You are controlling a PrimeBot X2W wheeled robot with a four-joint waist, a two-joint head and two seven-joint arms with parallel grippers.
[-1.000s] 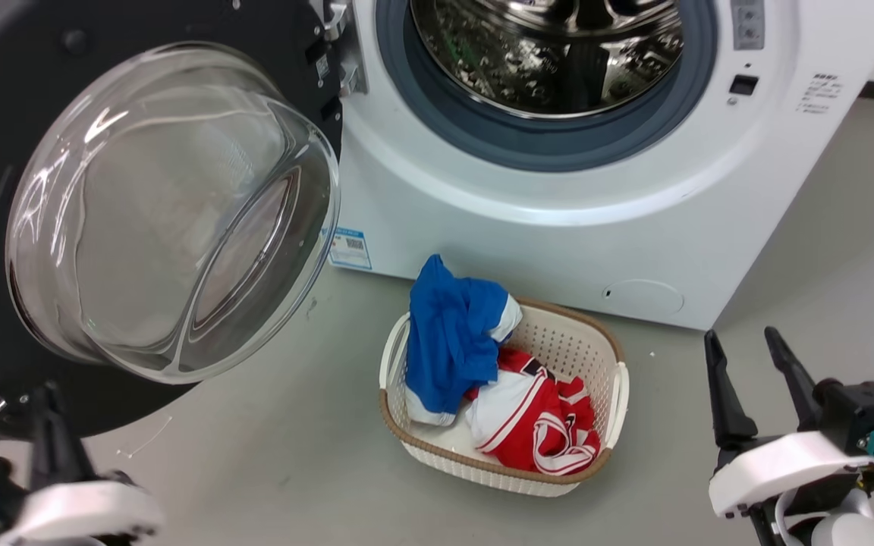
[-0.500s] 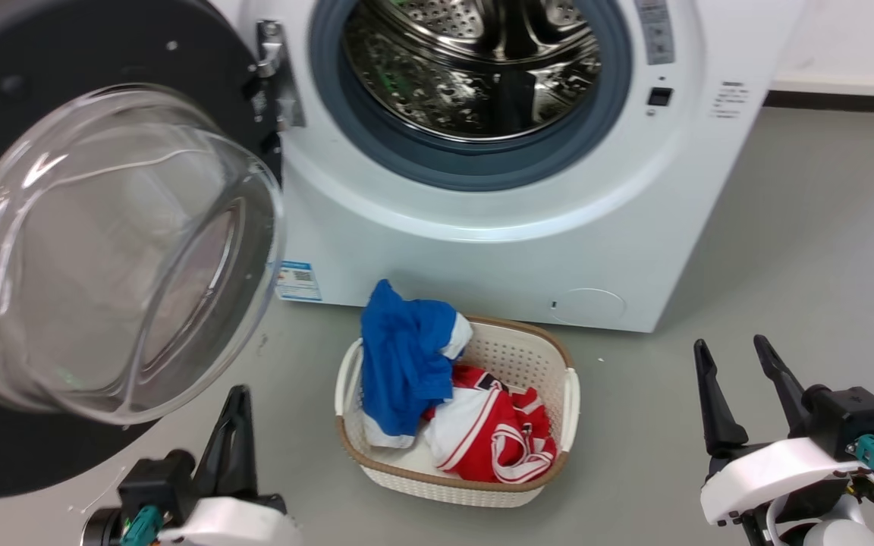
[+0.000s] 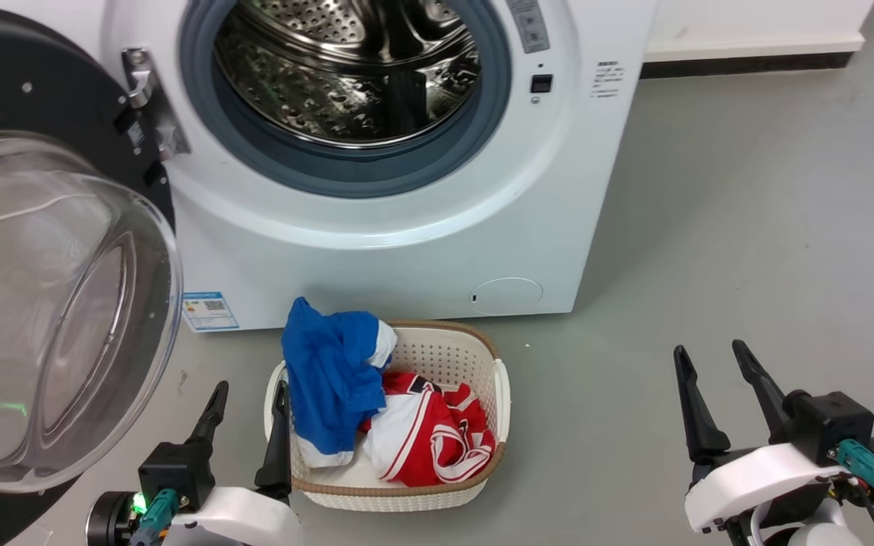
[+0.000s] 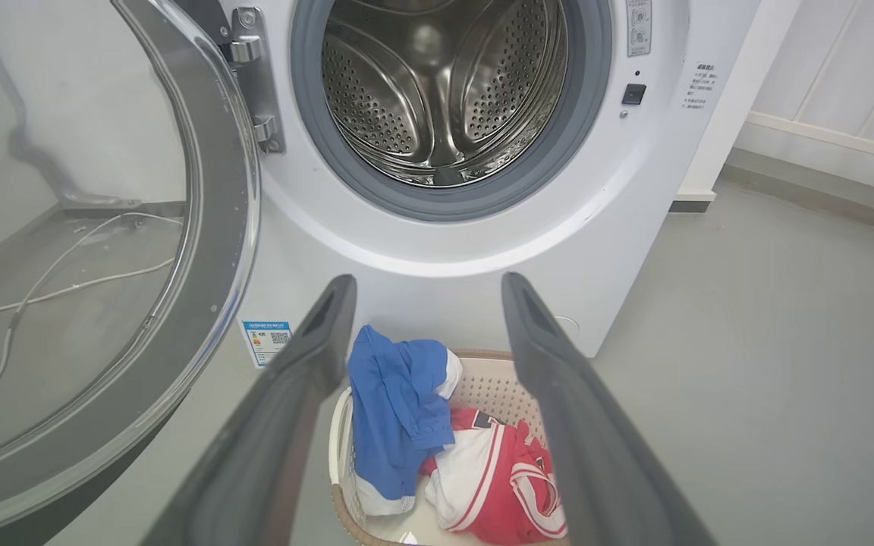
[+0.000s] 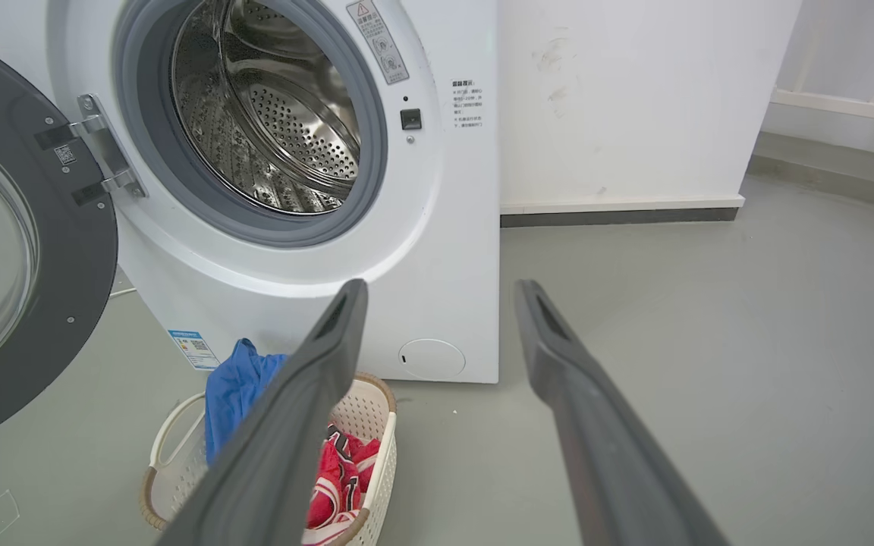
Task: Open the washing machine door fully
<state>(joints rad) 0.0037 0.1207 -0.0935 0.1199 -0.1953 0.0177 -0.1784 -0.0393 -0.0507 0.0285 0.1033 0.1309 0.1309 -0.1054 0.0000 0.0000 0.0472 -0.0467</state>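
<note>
Left claw (image 3: pixel 251 388) and right claw (image 3: pixel 710 349) low, both wide, empty. Laundry basket (image 3: pixel 499 379) between them. Washing machine door (image 3: pixel 50 288) swung out left of the washing machine (image 3: pixel 376 250), drum exposed. Looks done. Next: push door if hinge has travel left.

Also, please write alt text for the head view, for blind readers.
The washing machine door stands swung open, left of the washing machine. A basket of clothes sits before it; the left gripper and right gripper are open.
</note>
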